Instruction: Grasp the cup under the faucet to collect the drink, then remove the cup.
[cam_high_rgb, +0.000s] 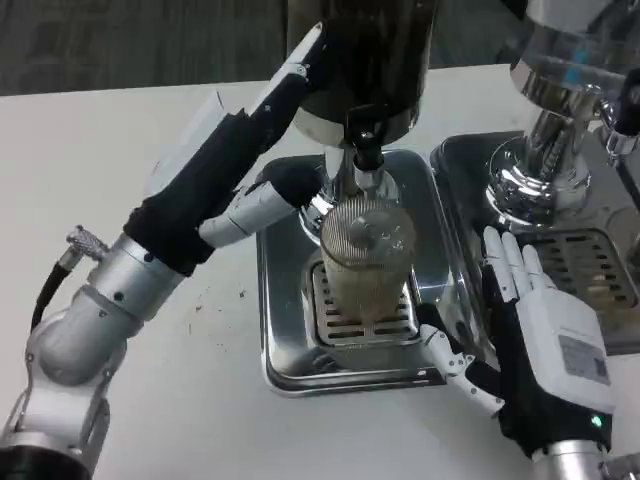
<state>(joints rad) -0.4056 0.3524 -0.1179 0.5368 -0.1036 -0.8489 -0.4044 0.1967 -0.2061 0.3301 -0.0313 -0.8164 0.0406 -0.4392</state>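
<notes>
On the white table (120, 150), a steel drip tray (285, 300) sits just left of the right hand (540, 330). Cup (367, 262), ribbed and clear, stands upright on the tray's slotted grate beneath the faucet (366, 160). Right hand hovers beside the tray, fingers straight and together, holding nothing. Left hand (265, 205) reaches toward the cup's rear side; its grip is open. A second tray (600, 270) lies beyond the right hand. Dark flooring shows past the table's far edge.
</notes>
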